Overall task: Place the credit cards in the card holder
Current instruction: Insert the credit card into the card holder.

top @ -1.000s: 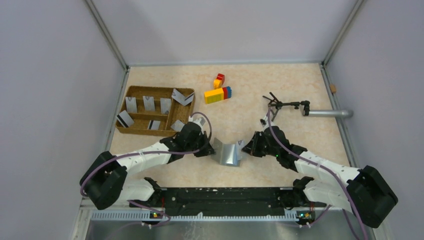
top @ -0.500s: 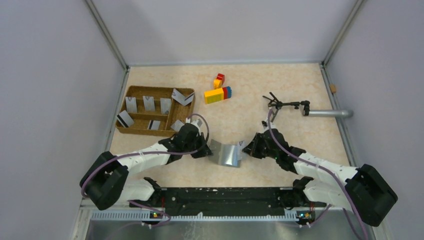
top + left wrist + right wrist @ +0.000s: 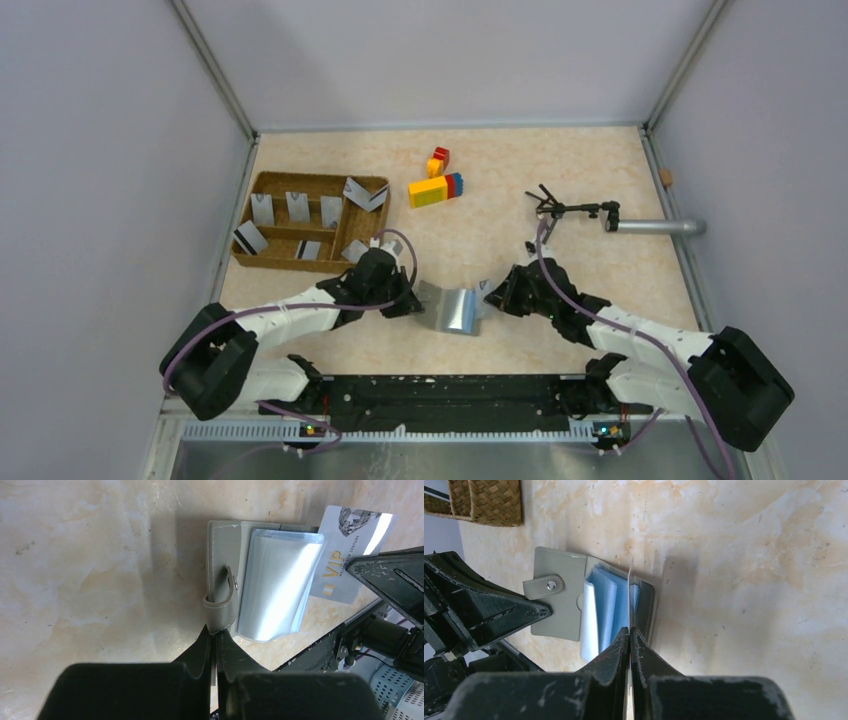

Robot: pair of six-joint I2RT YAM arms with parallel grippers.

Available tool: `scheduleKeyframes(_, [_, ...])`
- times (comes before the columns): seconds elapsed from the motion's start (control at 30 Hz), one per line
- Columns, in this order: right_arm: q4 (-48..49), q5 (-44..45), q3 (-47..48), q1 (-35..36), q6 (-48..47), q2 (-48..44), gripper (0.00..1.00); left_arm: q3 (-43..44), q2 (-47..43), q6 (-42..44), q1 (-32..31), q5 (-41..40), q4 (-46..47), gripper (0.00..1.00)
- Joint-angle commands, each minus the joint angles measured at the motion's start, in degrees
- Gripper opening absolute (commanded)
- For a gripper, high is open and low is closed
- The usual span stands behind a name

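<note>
As left fingers (image 3: 197, 654) clamp card holder (image 3: 558, 615), right fingers (image 3: 614, 655) pinch card (image 3: 352, 555)

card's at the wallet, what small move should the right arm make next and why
Probably ease the right end effector forward, sliding its silver-grey VIP credit card into the clear sleeves of the grey fold-over card holder; its edge reaches them and the left end effector pins the flap.
</note>
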Motion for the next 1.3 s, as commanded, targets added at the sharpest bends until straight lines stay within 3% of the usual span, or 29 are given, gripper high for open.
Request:
scheduleKeyframes(0.0, [5.7, -2.0, -0.5, 0.9, 0.9, 1.6, 0.0, -1.0, 0.6, 1.0, 0.1, 1.1, 2.2, 0.0])
scheduleKeyframes(0.37, [11.2, -3.6, 0.1, 2.3, 1.4, 8.0, 0.0, -2.1, 4.4, 0.3, 0.1, 4.4, 7.6, 0.0])
scheduleKeyframes(0.63, [10.1, -2.3, 1.0, 3.0, 0.7, 10.4, 0.0, -2.3, 4.5, 0.6, 0.1, 4.6, 8.3, 0.0])
scheduleKeyframes(0.7, [9.1, -1.7, 1.2, 3.0, 0.4, 10.2, 0.0, -2.3, 3.6, 0.8, 0.0, 4.3, 8.1, 0.06])
scheduleKeyframes(0.87, [8.0, -1.0, 1.4, 3.0, -0.1, 9.9, 0.0, -1.7, 2.0, 1.9, 0.1, 4.8, 7.9, 0.32])
scheduleKeyframes(1.27, [7.4, -0.7, 1.6, 3.0, -0.4, 10.0, 0.0, -2.6, -5.1, 1.1, 0.0, 3.3, 9.5, 0.59])
